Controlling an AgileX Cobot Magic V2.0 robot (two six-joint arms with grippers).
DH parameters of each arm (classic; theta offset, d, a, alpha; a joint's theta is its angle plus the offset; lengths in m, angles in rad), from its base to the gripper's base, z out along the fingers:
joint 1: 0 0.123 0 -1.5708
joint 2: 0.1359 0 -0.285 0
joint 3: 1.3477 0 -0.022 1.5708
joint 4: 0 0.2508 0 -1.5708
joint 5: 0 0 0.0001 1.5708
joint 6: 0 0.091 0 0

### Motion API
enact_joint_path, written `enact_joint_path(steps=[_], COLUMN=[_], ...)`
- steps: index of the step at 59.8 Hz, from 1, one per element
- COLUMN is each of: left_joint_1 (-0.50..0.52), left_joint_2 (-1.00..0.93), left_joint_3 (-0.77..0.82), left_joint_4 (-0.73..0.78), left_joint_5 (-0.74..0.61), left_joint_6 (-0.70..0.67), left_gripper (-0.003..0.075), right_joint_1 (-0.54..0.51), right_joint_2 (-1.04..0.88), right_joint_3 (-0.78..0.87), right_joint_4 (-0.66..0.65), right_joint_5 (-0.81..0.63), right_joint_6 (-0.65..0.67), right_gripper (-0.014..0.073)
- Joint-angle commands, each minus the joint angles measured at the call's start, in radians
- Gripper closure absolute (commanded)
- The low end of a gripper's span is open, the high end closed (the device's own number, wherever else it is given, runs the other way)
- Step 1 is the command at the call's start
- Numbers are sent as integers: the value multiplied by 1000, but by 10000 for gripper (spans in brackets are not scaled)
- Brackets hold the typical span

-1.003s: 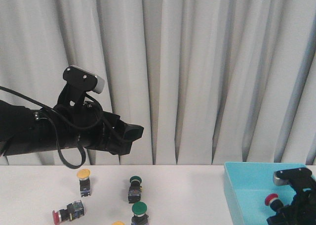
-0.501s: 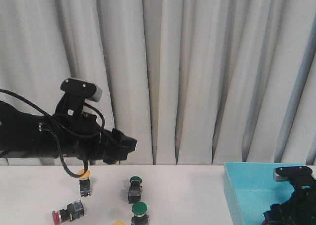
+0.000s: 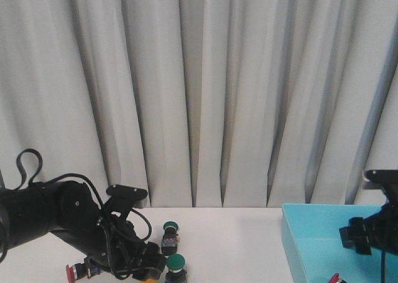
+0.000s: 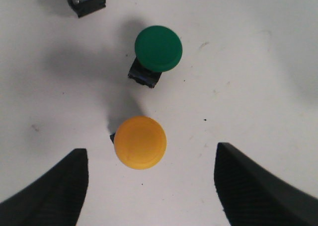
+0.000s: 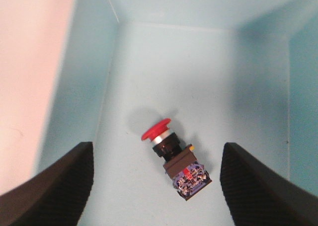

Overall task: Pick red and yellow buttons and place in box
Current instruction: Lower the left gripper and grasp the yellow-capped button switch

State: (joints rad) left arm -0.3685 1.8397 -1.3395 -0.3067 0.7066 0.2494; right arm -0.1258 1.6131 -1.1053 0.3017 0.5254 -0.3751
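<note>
A yellow button (image 4: 140, 142) stands cap-up on the white table, and my left gripper (image 4: 150, 150) hangs open just above it with a finger on each side, not touching. In the front view that gripper (image 3: 134, 267) is low over the cluster of buttons, and a red button (image 3: 74, 272) lies on its side to its left. My right gripper (image 5: 156, 147) is open above the turquoise box (image 5: 164, 72). Another red button (image 5: 171, 154) lies free on its side on the box floor below it. The box (image 3: 311, 242) sits at the table's right.
Two green-capped switches (image 3: 176, 262) (image 3: 170, 227) stand close to the yellow button, the nearer one (image 4: 158, 48) just beyond it. Another switch body (image 4: 84, 0) lies farther off. A grey curtain hangs behind the table.
My left arm has dropped from high above the table down over the yellow button. My right gripper has let go of the red button in the box and risen.
</note>
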Motion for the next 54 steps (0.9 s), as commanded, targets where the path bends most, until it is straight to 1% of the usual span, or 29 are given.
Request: enact_joint_path(steps=[1,10,14,19,33,42,49,54], left_joint_1=[-4,-4,-4,-4,-4,-4,-4,-4], left_joint_2=[-31,-15,5,41,164,219,230,230], left_joint_3=[-30,-34,-59,-110,-322,-413,-425,-425], left_joint_4=[-9,-9,-9,-9,-5,85,159,165], left_joint_5=[-20,-30,-7,57,257,354,370,367], left_joint_6=[-23,-28,-28,-48,-114,-178,-249,-256], left_gripper=[202,202,202,202,202,202,202,202], right_joint_1=[-3,-3,-3,-3,-3,-3,-3,-3], right_joint_2=[-90,-150,-173,-198,-268,-308,-327,-334], right_joint_3=[-28,-28,-28,-28,-28,-28,-28,-28], right_joint_4=[18,18,19,19,19,18,19,19], right_joint_5=[-24,-4,6,16,31,32,31,28], right_joint_6=[-11,-11,-11,-11,-11,-11,-11,-11], right_gripper=[71,71,71,71,71,71,71,71])
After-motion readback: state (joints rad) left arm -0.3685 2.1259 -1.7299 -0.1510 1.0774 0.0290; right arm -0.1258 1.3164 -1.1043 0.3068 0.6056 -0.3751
